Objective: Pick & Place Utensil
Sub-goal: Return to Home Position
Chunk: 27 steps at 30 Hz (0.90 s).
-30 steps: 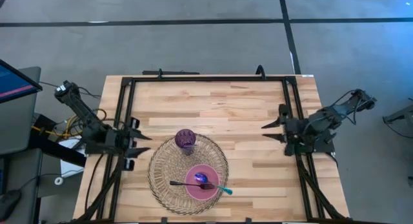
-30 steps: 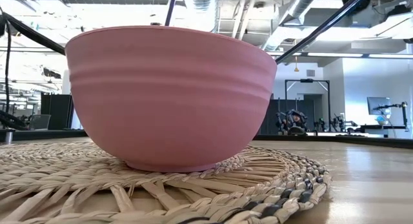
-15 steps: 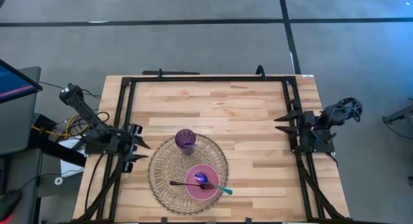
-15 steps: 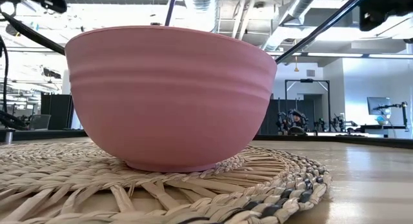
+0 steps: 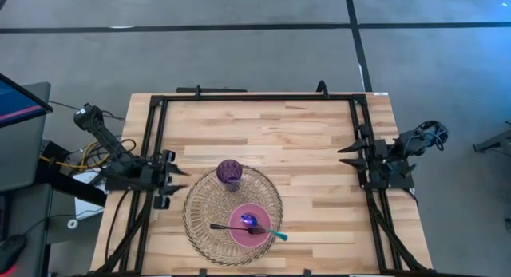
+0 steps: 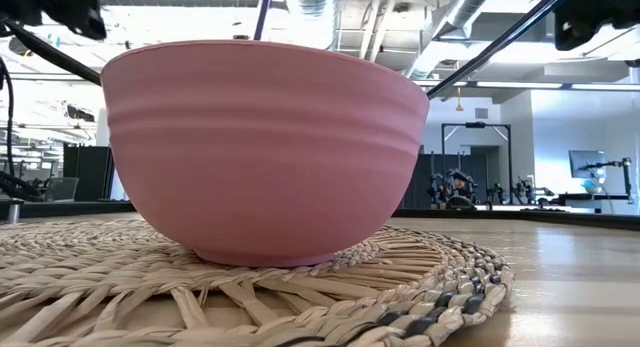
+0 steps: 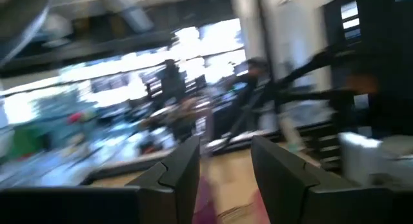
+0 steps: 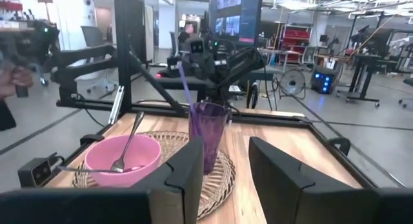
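Nothing legible in any view. Lit monitor (image 5: pixel 17 109) off the left edge of the table (image 5: pixel 263 125): only a pink band on blue (too small for letters). Screens (image 8: pixel 235 14) high in the room beyond the table: bright blue patches, no words to make out. Pink bowl (image 6: pixel 260 152) close up in the low view: plain ribbed wall, no print or mark.
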### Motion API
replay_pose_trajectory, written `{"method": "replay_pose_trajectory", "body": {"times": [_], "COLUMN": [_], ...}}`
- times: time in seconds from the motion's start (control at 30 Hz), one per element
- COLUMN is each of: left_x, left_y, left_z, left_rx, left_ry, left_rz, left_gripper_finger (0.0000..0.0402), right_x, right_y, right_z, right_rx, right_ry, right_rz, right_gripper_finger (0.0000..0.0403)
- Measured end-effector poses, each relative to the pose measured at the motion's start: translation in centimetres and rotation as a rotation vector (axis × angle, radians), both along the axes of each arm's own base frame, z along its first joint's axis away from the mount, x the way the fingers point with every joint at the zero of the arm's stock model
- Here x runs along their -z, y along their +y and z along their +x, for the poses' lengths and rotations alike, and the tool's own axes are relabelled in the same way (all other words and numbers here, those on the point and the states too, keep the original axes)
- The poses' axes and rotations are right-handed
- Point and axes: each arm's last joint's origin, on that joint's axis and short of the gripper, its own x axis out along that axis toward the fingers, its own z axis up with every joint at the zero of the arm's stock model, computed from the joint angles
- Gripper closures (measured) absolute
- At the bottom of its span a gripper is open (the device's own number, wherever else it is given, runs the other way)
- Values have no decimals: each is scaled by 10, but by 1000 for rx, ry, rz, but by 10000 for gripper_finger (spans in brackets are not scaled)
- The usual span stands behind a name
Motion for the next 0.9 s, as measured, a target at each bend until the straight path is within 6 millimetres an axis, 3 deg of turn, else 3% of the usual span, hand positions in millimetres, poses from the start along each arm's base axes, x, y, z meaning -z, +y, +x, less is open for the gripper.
{"method": "replay_pose_trajectory", "body": {"times": [0.13,0.3,0.53,0.7,0.9], "left_x": [2,4,-8,-13,-17], "left_y": [3,0,-3,-1,-6], "left_z": [1,3,-3,-7,-14], "left_rx": [-111,-100,112,154,450], "left_ry": [47,59,-125,-167,-319], "left_rz": [-33,-13,123,88,156], "left_gripper_finger": [261,261,261,261,261], "right_x": [0,0,0,0,-1], "right_y": [0,0,0,0,0], "right_z": [0,0,0,0,0], "right_rx": [-3,-4,-3,-3,-8], "right_ry": [2,6,6,6,2], "right_rz": [36,106,106,106,141], "right_gripper_finger": [285,285,285,285,285]}}
